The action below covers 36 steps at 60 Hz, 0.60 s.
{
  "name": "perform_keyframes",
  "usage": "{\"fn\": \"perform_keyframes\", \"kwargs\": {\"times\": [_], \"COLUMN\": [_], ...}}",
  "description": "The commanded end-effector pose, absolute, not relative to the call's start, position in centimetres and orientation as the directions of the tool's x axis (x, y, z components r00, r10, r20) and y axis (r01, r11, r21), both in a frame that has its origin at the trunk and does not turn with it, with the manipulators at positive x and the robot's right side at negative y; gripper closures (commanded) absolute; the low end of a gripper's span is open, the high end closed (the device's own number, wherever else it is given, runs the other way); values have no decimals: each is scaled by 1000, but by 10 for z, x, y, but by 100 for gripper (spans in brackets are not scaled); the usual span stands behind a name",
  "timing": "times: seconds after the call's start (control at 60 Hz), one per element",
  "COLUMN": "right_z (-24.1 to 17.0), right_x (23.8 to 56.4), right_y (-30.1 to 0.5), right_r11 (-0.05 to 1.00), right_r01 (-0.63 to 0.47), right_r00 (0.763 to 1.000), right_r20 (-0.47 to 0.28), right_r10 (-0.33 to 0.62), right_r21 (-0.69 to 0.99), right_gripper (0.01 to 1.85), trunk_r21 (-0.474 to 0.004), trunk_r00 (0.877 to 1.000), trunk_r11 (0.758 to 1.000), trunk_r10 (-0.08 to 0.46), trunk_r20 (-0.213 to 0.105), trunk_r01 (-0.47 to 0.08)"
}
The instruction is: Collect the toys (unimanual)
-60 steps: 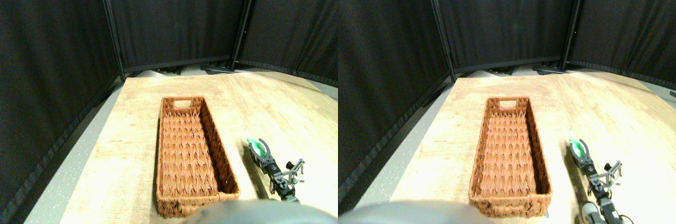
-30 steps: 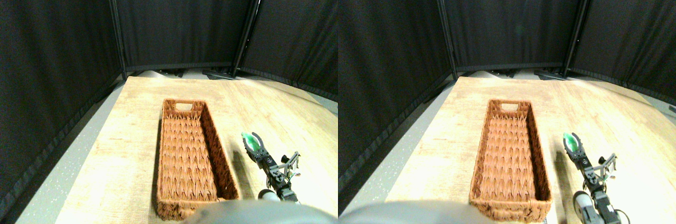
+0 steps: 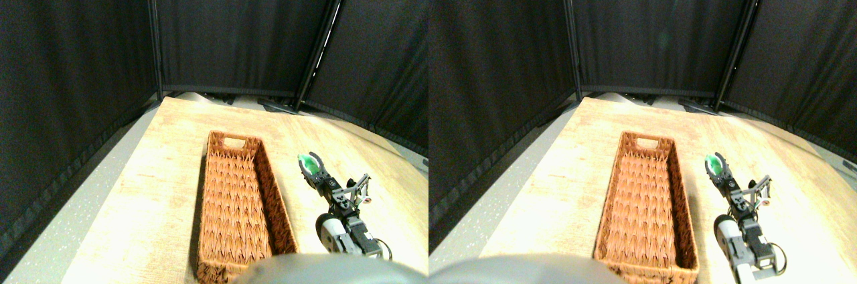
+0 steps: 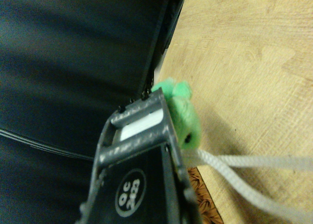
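The right manipulator's black-grey two-jaw gripper (image 3: 310, 165) is raised above the pale wooden tabletop (image 3: 167, 157), just to the right of the long brown woven wicker basket (image 3: 236, 207). Its jaws are clenched on a small green plush toy (image 3: 307, 161), which sits between them at the tip, clear of the table surface. The toy is to the right of the basket's far half, outside the rim and not over the interior. In the wrist view, the same green plush toy (image 4: 182, 117) presses against the side of the dark jaw frame (image 4: 142, 155), with a small black eye visible and a white cord loop (image 4: 244, 175) trailing away from it. A corner of the wicker weave shows beneath the cord. No toys are visible inside the basket. Black fabric screens (image 3: 234, 23) enclose the far and left sides of the table.
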<state>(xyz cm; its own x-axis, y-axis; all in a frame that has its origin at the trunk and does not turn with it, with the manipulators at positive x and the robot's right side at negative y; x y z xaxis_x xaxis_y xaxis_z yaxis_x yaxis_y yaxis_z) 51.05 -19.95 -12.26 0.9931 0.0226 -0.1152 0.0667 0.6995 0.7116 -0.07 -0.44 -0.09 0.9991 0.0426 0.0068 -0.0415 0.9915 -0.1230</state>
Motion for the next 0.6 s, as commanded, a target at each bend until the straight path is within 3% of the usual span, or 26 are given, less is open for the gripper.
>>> {"fn": "perform_keyframes", "kwargs": {"times": [0.017,0.6], "right_z": [-114,-111], "right_x": [512,533], "right_y": [-193,-128], "right_r11": [697,683], "right_r01": [36,-12], "right_r00": [995,971], "right_r20": [-89,-154], "right_r10": [40,181], "right_r21": [716,730], "right_gripper": [180,180], "trunk_r21": [-166,-256], "trunk_r00": [998,989], "trunk_r11": [984,956], "trunk_r10": [63,149], "trunk_r20": [5,1], "trunk_r01": [-61,-144]}}
